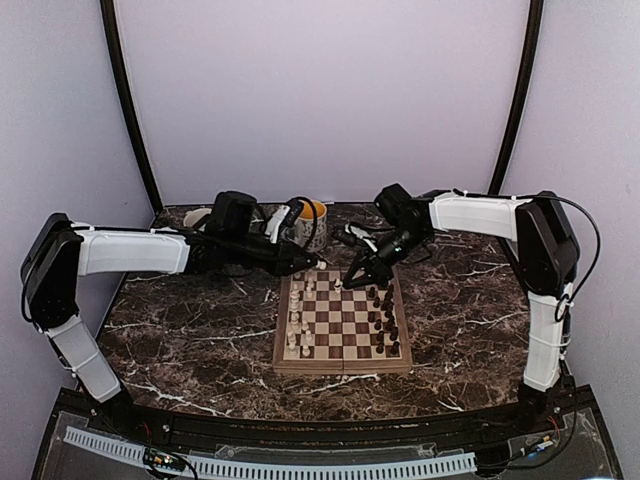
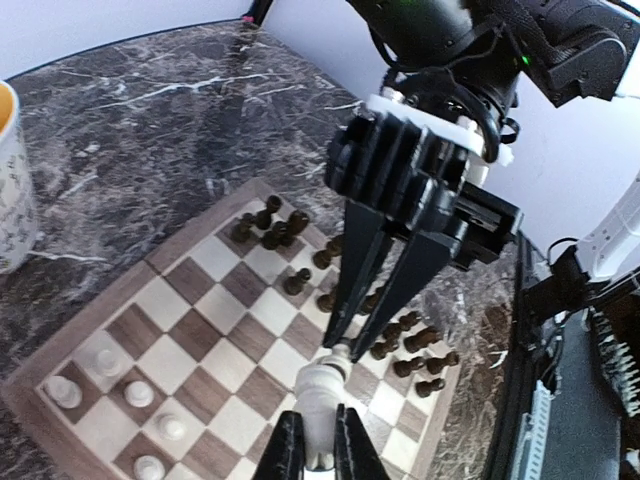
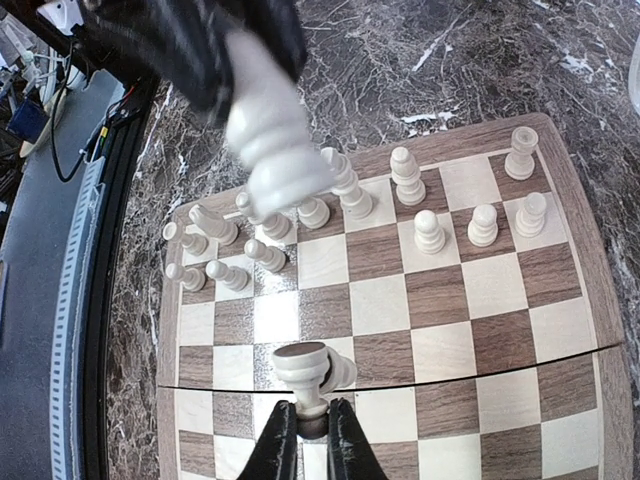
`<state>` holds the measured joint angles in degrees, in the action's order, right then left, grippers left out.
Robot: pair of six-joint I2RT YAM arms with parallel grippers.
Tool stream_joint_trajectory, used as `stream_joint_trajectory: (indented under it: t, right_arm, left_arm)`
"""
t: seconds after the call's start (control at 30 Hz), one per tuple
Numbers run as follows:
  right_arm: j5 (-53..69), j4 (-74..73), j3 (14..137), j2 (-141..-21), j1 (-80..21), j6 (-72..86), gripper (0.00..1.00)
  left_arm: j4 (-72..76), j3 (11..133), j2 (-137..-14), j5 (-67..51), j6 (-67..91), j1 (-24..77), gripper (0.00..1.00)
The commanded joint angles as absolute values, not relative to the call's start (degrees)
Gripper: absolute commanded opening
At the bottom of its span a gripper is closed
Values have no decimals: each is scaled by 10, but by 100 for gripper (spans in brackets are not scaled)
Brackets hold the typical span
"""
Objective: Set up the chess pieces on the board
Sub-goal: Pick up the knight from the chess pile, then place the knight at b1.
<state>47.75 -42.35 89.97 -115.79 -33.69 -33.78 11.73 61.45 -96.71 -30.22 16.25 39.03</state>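
Tally by kind
One board (image 1: pixel 340 367), one mug (image 1: pixel 312 212), over a dozen white pieces (image 3: pixel 430 230), over a dozen dark pieces (image 2: pixel 295 283), exact totals unclear

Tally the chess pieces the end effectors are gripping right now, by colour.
Cream-white: 2 (left-held piece in the left end effector; right-held piece in the right end effector)
Dark: 0
Total: 2
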Motion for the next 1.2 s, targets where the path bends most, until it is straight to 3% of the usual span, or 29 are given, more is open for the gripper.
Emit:
stream_joint_trajectory:
  t: [0.0, 0.2, 0.57, 1.17]
  right_arm:
    - [479, -415, 896, -1172, -333, -332, 10]
    - [479, -415, 897, -1177, -333, -330, 10]
    - [477, -416, 893, -1175, -333, -330, 11]
    - [481, -419, 889, -1178, -333, -338, 11]
  left_arm:
    - [-52, 685, -939, -206, 65, 379, 2]
    - [-250, 799, -983, -105, -15, 375, 1]
    - [-402, 943, -1107, -113, -74, 375, 1]
    - [-386, 969, -1178, -97, -80, 379, 2]
